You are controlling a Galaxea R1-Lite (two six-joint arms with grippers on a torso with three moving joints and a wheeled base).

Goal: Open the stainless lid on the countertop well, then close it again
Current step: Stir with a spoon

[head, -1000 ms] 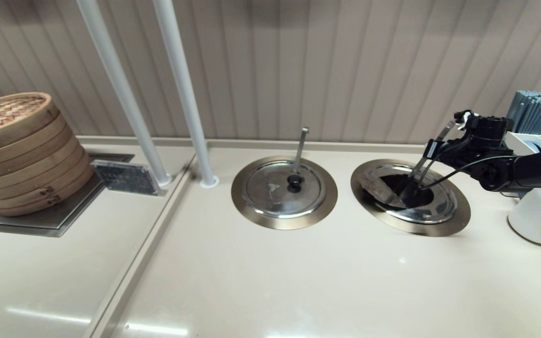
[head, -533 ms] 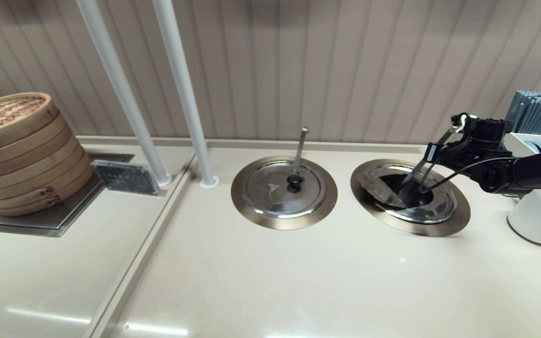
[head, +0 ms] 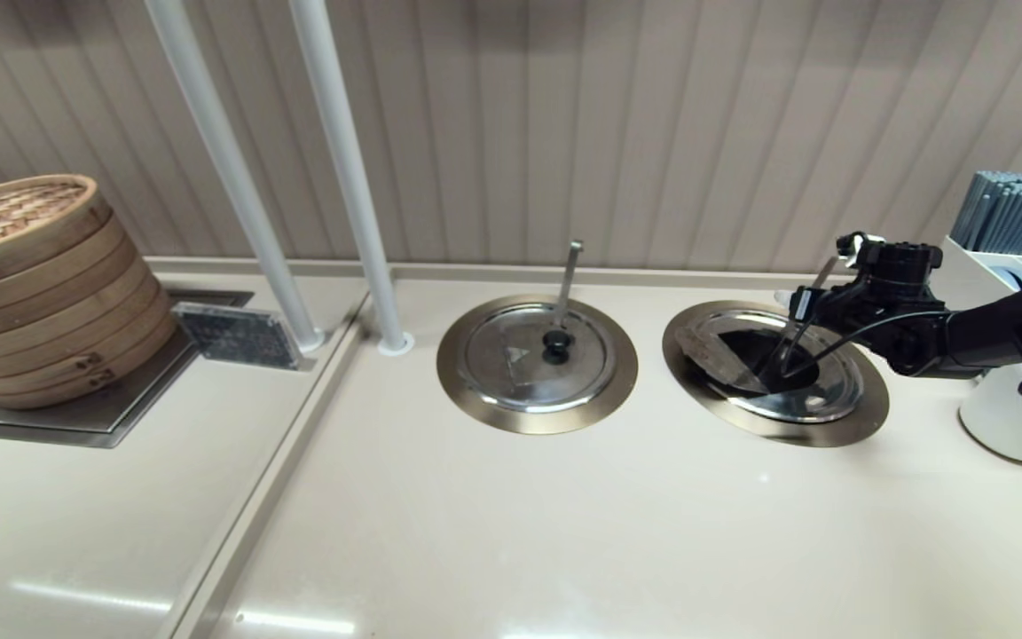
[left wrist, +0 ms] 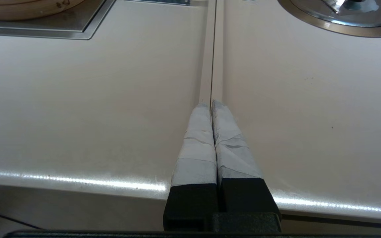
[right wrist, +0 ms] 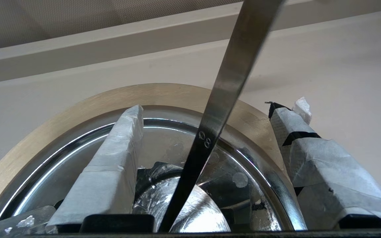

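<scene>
Lid: round shiny stainless lid (head: 808, 390) seated in brass-ringed countertop well (head: 866, 417).
Right gripper (right wrist: 210, 125): spread apart, straddling slanted steel ladle handle (right wrist: 223, 96).
Left gripper (left wrist: 212, 105): clenched, empty, above counter.

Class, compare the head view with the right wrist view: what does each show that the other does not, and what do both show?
Only the head view shows the twin lid with its upright handle, the bamboo steamer, two white poles and the whole right arm reaching over the well.

Only the right wrist view shows the right hand up close: its taped fingers stand wide apart on either side of the slanted ladle handle, touching nothing.

Both show the well's brass ring, the shiny steel lid, that handle and the pale counter.
</scene>
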